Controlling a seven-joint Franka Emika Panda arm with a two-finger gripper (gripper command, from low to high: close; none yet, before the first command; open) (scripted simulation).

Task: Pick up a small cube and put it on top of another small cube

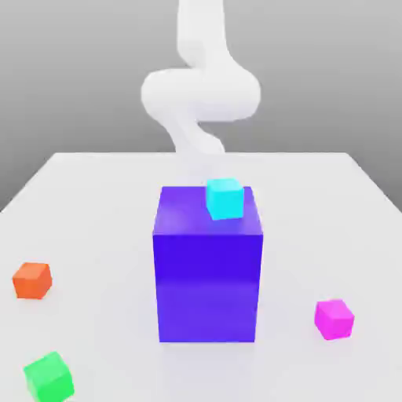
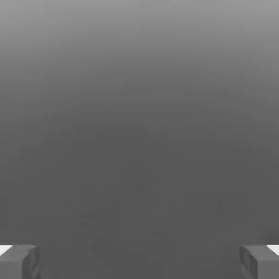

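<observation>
A small cyan cube rests on top of a tall blue-violet block at the table's middle. Three more small cubes lie on the table: an orange cube at the exterior view's left, a green cube at the front left, and a magenta cube at the right. My white arm curls up behind the tall block. In the hand view my gripper is open, its grey fingertips far apart with only plain grey background between them.
The white table stretches around the tall block, which stands between the arm and the front cubes. The table's far edge runs just behind the arm's lower link.
</observation>
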